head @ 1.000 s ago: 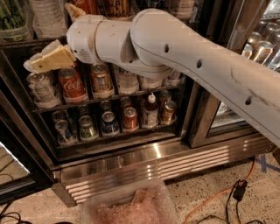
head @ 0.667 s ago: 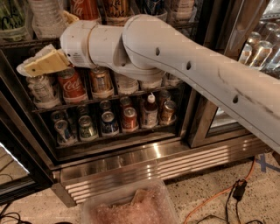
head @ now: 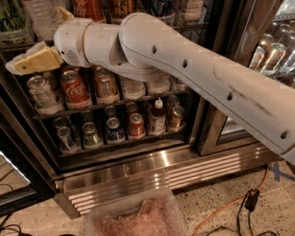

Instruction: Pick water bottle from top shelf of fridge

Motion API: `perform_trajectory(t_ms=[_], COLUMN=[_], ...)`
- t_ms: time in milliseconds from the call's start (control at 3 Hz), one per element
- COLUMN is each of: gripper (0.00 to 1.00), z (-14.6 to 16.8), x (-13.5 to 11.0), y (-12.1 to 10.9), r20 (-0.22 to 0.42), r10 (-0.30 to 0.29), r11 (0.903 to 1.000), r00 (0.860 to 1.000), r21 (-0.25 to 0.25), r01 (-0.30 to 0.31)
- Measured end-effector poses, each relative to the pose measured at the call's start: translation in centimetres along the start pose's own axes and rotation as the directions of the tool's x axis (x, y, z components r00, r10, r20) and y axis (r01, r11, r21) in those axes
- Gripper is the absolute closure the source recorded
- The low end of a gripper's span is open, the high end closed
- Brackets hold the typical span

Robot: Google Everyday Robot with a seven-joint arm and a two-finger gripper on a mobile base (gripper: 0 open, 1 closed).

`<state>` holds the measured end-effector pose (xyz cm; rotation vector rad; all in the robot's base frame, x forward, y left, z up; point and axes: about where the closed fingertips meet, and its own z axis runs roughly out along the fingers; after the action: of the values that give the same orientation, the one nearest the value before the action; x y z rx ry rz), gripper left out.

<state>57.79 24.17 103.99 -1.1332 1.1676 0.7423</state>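
The fridge [head: 138, 171] stands open, with a dark interior and wire racks. The top shelf [head: 193, 27] runs along the upper edge of the view. On its left end stands a clear ribbed water bottle [head: 42, 16]; its label is out of view. A red Coca-Cola can [head: 90, 8] is next to it. My gripper [head: 25, 62] points left in front of the fridge's left side. It is just below the top shelf and below-left of the water bottle, not touching it. My white arm [head: 184, 69] crosses the view from the right.
The lower racks hold several cans, such as a Coca-Cola can [head: 73, 87], and a white-capped bottle [head: 157, 115]. A green-labelled bottle [head: 11, 20] stands at the far left of the top shelf. A clear plastic bin [head: 138, 216] and an orange cable [head: 230, 203] lie on the floor.
My arm has swung left, carrying the gripper towards the fridge's left side at about the same height.
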Motion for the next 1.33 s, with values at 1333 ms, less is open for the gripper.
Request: perform_trajectory(t_ms=[1333], gripper=[0.00], z=[-1.5], x=[0.0], y=[-1.8], r20=[-0.042], r10=[0.059], r11=[0.9858], r00=[0.997], r21=[0.160], r01=[-0.051])
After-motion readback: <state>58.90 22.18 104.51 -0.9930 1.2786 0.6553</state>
